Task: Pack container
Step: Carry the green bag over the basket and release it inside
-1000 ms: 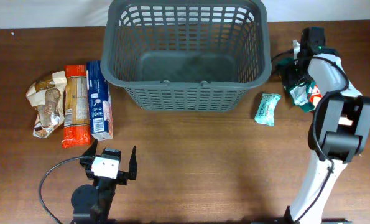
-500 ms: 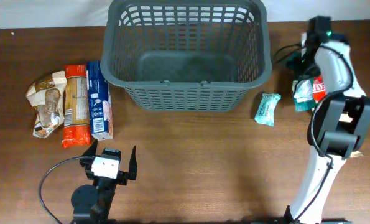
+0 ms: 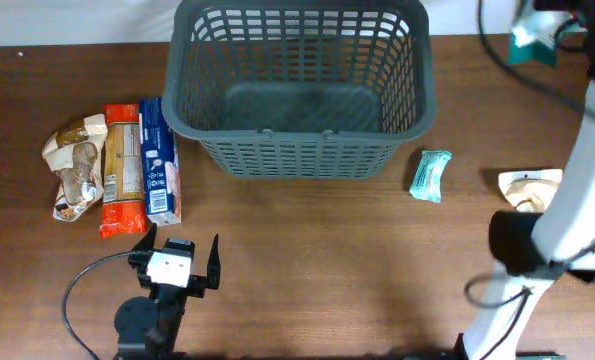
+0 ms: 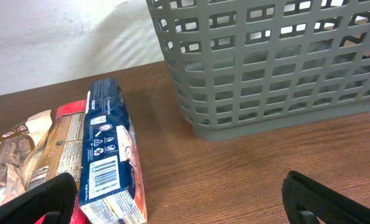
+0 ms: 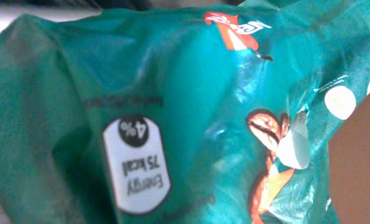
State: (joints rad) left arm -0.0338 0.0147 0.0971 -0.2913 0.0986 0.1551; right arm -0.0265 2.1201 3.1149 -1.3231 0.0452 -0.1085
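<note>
A teal snack packet (image 5: 191, 93) fills the right wrist view. Its white label (image 5: 137, 163), left of centre and upside down, reads "Energy 75 kcal" and "4%". At the lower left of the left wrist view, a blue packet (image 4: 107, 143) carries a barcode (image 4: 102, 176) and small recycling signs. Its other print is too small to read.
</note>
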